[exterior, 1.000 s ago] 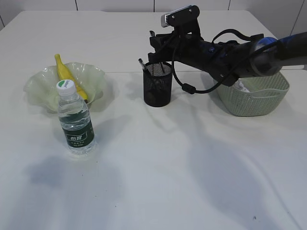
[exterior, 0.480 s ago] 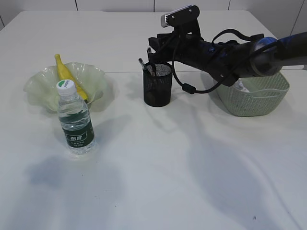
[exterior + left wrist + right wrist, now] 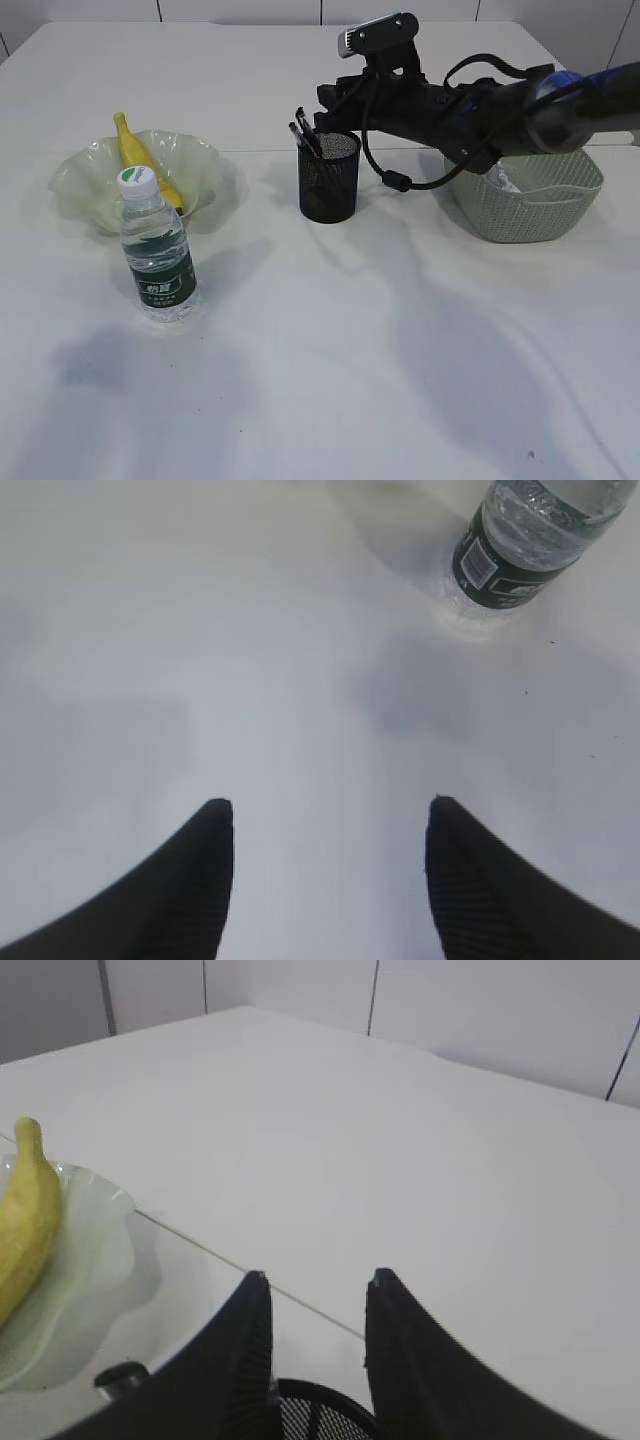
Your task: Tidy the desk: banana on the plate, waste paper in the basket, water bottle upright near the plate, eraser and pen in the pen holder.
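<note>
The yellow banana [image 3: 145,160] lies on the green glass plate [image 3: 75,180]. The water bottle [image 3: 157,250] stands upright just in front of the plate. The black mesh pen holder [image 3: 329,178] holds pens [image 3: 303,130] that stick out at its left rim. No eraser is in view. My right gripper [image 3: 328,100] hovers just above and behind the holder; the right wrist view shows it open and empty [image 3: 315,1278] over the holder's rim [image 3: 330,1405]. My left gripper [image 3: 328,805] is open and empty over bare table, with the bottle [image 3: 520,540] ahead to its right.
A green woven basket [image 3: 530,200] with crumpled paper [image 3: 505,180] stands at the right, under my right arm. The right wrist view also shows the banana [image 3: 25,1220] and the plate [image 3: 90,1280] at its left.
A second pen now stands in the holder beside the first. My right gripper has barely moved and is still just above the holder's mouth.
</note>
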Robot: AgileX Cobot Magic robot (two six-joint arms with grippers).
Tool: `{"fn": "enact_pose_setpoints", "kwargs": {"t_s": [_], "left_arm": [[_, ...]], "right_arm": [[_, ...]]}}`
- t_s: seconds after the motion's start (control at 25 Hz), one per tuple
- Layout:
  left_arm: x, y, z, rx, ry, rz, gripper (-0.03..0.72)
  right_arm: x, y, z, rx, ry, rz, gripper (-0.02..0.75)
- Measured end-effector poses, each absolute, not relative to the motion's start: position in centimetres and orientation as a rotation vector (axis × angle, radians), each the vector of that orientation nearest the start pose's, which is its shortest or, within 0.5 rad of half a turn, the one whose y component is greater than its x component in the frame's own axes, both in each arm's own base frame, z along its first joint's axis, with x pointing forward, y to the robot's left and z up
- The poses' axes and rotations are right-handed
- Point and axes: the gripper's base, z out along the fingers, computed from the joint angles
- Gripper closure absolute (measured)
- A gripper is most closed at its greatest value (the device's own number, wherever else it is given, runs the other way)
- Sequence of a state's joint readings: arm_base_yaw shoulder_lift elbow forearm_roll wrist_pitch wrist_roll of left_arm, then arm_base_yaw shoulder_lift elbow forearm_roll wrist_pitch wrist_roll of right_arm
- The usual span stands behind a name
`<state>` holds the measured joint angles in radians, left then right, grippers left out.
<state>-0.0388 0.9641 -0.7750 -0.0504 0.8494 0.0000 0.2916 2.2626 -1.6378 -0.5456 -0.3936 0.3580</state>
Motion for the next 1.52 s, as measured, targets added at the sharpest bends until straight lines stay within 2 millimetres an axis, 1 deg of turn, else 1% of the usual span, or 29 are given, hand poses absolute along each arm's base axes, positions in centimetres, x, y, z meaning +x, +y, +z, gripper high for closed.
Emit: {"fn": "enact_pose_setpoints", "kwargs": {"t_s": [0.12,0.36,0.48,0.76,0.84,0.96,1.08,1.32,1.4,1.52], "left_arm": [[17.5,-1.0,29.9,0.022,2.522,-0.077,0.263],[17.5,-1.0,29.9,0.022,2.524,-0.077,0.263],[17.5,-1.0,29.9,0.022,2.524,-0.077,0.263],[17.5,-1.0,29.9,0.022,2.526,-0.077,0.263],[17.5,-1.0,29.9,0.022,2.526,-0.077,0.263],[17.5,-1.0,29.9,0.022,2.526,-0.077,0.263],[17.4,-1.0,29.9,0.023,2.531,-0.077,0.263],[17.2,-1.0,29.7,0.024,2.562,-0.077,0.263],[17.2,-1.0,29.7,0.024,2.565,-0.077,0.263],[17.1,-1.0,29.7,0.024,2.570,-0.077,0.263]], "right_arm": [[49.4,16.2,20.1,-0.513,1.753,0.228,0.493],[48.4,15.0,24.2,-0.484,1.813,0.123,0.491],[47.6,14.2,25.9,-0.454,1.868,0.062,0.491],[45.6,12.1,28.4,-0.372,2.054,-0.100,0.494],[45.0,11.7,29.0,-0.387,2.094,-0.139,0.494],[43.9,11.4,29.5,-0.427,2.175,-0.150,0.494],[42.9,11.5,29.5,-0.459,2.268,-0.103,0.494],[40.6,12.1,30.1,-0.432,2.441,0.088,0.494],[40.1,12.1,30.0,-0.445,2.489,0.102,0.494],[39.4,11.8,29.6,-0.479,2.574,0.076,0.494]]}}
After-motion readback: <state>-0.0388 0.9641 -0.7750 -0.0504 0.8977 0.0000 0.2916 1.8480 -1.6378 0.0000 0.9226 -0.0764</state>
